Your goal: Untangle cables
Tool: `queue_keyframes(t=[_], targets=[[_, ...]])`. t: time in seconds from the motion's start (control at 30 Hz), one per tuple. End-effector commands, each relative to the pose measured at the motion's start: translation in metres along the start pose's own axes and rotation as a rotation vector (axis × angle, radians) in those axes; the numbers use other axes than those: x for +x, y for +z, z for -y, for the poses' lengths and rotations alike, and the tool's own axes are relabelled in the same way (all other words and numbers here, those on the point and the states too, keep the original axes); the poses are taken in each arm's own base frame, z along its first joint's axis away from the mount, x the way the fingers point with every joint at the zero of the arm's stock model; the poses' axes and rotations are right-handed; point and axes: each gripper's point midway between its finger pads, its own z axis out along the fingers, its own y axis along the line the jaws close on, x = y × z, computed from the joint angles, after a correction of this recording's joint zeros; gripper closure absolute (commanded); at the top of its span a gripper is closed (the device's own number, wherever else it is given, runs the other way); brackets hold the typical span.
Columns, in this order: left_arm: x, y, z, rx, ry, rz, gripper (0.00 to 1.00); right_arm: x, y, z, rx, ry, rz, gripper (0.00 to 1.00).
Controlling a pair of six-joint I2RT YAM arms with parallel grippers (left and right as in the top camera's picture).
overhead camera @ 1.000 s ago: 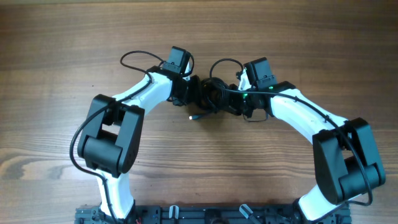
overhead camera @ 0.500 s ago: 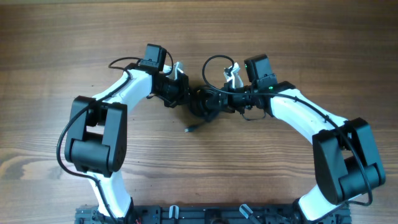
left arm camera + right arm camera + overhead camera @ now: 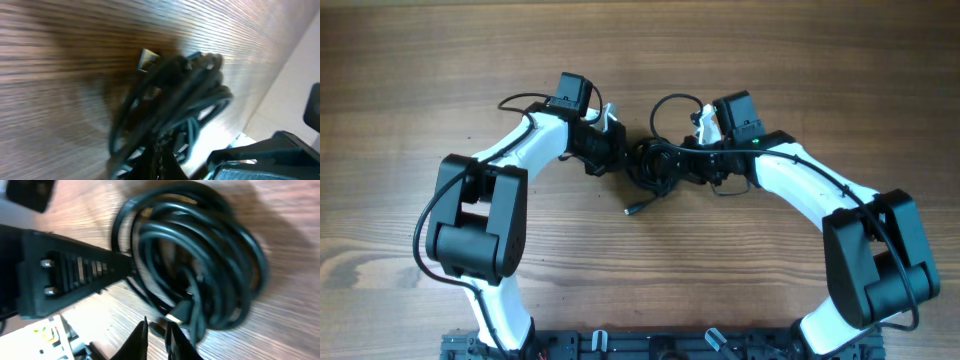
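Observation:
The cables [image 3: 655, 162] are a bunch of thin black cords coiled in a knot between my two grippers, with one plug end [image 3: 631, 210] trailing toward the front. My left gripper [image 3: 615, 150] touches the knot's left side. In the blurred left wrist view its dark fingers [image 3: 161, 161] look closed among the cords [image 3: 175, 95]. My right gripper [image 3: 688, 162] is at the knot's right side. In the right wrist view its fingers [image 3: 157, 337] are nearly closed on a thin strand below the coil [image 3: 200, 265].
The wooden table [image 3: 770, 60] stretches all around. The thicker arm wires loop above each wrist [image 3: 520, 100], [image 3: 670, 102]. The left gripper's black finger [image 3: 75, 275] crosses the right wrist view. A black rail [image 3: 640, 345] runs along the front edge.
My left arm swung left, drawing the knot slightly left, then eased back a little to the right. The trailing plug end slid toward the front. The right arm barely moved.

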Motion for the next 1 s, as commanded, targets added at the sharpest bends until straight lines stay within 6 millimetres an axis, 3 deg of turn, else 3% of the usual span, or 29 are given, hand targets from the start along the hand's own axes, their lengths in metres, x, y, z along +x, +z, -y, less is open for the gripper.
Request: queue_keyframes(t=[0.0,0.1,0.37,0.73,0.8,0.9,0.97], targets=[[0.001,0.0,-0.009,-0.08,0.012,0.037,0.96,-0.006,-0.006,-0.001,0.036,-0.041,0.035,0.82],[-0.001,0.004,-0.01,-0.109,0.034,0.058,0.96,-0.005,-0.006,0.001,0.047,-0.071,0.033,0.75],[-0.001,0.015,-0.009,-0.165,0.09,0.092,0.96,0.0,-0.007,0.019,0.139,-0.022,0.029,0.73],[-0.001,0.018,-0.012,-0.198,0.101,0.103,0.96,0.004,0.003,0.01,0.158,-0.031,0.046,0.74],[-0.001,0.018,-0.012,-0.199,0.101,0.103,0.96,0.008,0.004,0.01,0.162,-0.025,0.033,0.8],[0.0,0.018,-0.013,-0.2,0.099,0.101,0.96,0.011,-0.007,0.012,0.201,-0.018,0.024,0.83],[0.0,0.018,-0.013,-0.202,0.097,0.098,0.96,0.005,-0.018,0.001,0.196,-0.076,0.043,0.82]])
